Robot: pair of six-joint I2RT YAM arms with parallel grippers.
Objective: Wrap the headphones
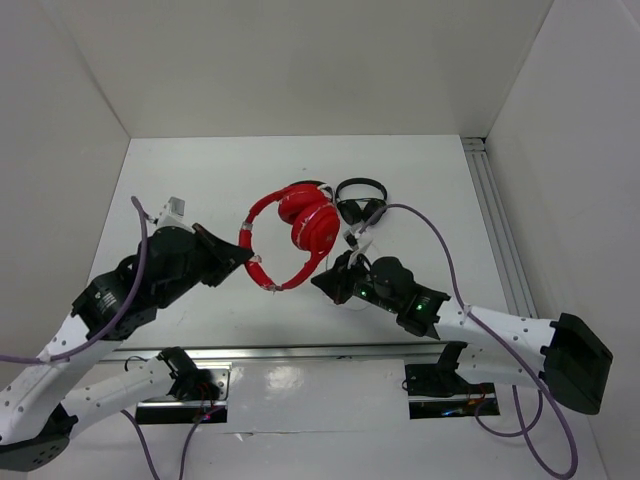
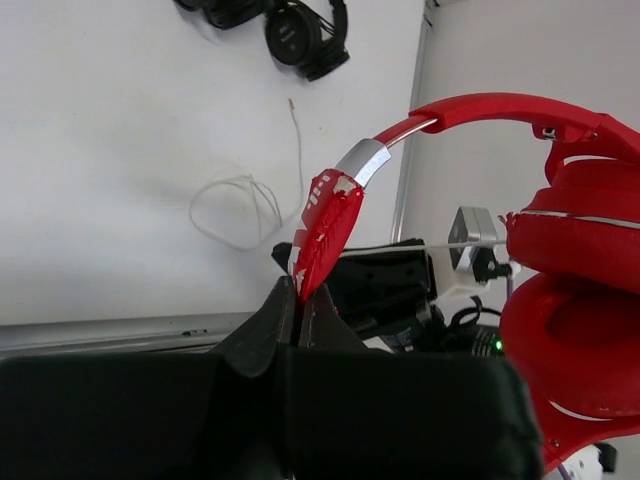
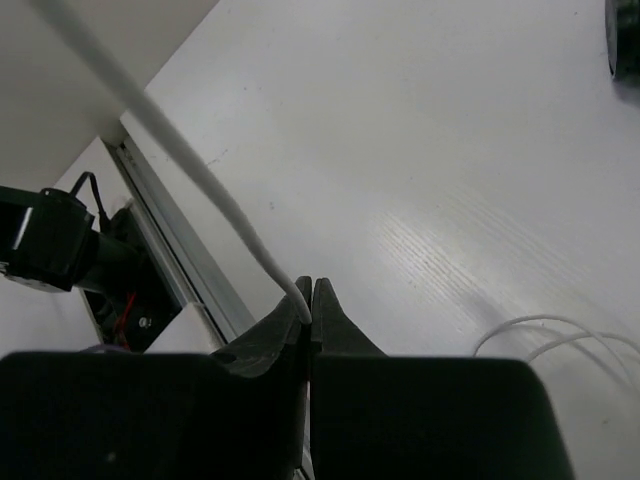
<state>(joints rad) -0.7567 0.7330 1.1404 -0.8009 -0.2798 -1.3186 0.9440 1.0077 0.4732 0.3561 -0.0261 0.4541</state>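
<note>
Red headphones, headband pinched by left fingers; right fingers pinch their white cable.

Left hand clamped closed — right hand too.

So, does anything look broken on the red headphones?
Yes. On the red headphones, the headband looks scuffed: its red covering is chipped, with white patches showing beside the metal slider, right where the left fingers pinch it. The right fingers pinch the white cable.
</note>
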